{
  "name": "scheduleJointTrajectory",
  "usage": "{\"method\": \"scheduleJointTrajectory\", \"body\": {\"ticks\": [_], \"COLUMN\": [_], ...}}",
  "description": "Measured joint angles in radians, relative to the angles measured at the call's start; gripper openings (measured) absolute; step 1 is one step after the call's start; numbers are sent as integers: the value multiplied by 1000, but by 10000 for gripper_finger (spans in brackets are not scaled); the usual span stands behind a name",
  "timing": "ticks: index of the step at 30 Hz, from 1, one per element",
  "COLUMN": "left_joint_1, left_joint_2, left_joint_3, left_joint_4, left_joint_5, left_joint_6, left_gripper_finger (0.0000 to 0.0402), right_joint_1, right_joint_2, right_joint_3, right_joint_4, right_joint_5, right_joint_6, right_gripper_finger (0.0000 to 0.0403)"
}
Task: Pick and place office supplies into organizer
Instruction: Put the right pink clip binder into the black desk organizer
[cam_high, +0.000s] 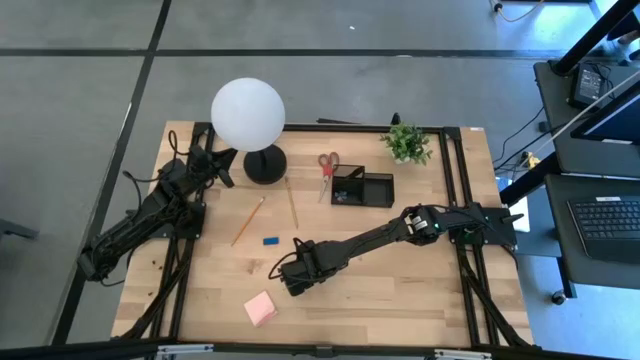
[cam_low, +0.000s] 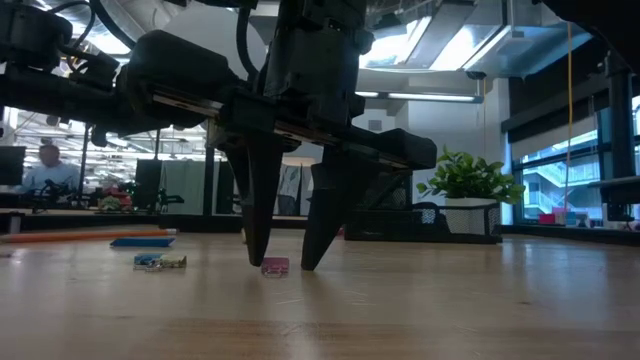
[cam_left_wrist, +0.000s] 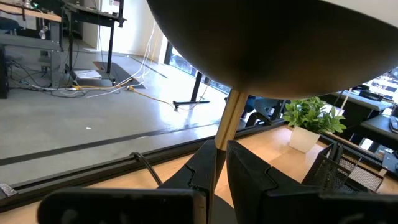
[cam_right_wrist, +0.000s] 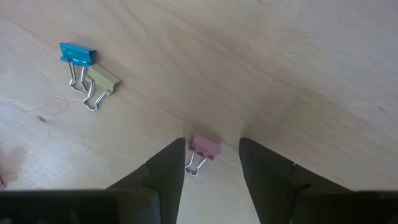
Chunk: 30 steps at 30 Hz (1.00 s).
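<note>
My right gripper (cam_high: 287, 279) points straight down at the table's near middle, open. Its fingertips stand low on either side of a small pink clip (cam_right_wrist: 203, 148) that lies flat on the wood (cam_low: 274, 266), and I see no touch. A blue clip (cam_right_wrist: 78, 53) and an olive clip (cam_right_wrist: 103, 79) lie close by. The black organizer (cam_high: 362, 187) stands at the far middle, with red-handled scissors (cam_high: 327, 168) beside it. Two pencils (cam_high: 248, 220) (cam_high: 292, 201), a blue eraser (cam_high: 270, 240) and a pink sticky-note pad (cam_high: 261, 309) lie on the table. My left gripper (cam_high: 218, 163) waits shut by the lamp.
A white globe lamp (cam_high: 248, 114) on a round black base (cam_high: 265, 165) stands at the far left, right in front of my left gripper. A small green potted plant (cam_high: 406, 143) sits at the far right of the organizer. Bare wood lies right of my right gripper.
</note>
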<state>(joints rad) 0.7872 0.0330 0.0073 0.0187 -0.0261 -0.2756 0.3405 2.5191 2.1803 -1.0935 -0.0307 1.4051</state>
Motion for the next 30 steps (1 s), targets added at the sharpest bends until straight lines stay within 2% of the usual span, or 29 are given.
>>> {"method": "scheduleJointTrajectory", "body": {"ticks": [3,15,20,30], "left_joint_1": [0,0,0,0], "left_joint_2": [0,0,0,0], "left_joint_3": [0,0,0,0], "left_joint_4": [0,0,0,0], "left_joint_5": [0,0,0,0], "left_joint_6": [0,0,0,0], "left_gripper_finger": [33,33,33,33], "right_joint_1": [0,0,0,0], "right_joint_2": [0,0,0,0], "right_joint_3": [0,-1,-1,-1], "right_joint_4": [-2,-10,-10,-10], "right_joint_5": [0,2,3,0], "right_joint_6": [0,-1,-9,-124], "right_gripper_finger": [151,74,64,63]}}
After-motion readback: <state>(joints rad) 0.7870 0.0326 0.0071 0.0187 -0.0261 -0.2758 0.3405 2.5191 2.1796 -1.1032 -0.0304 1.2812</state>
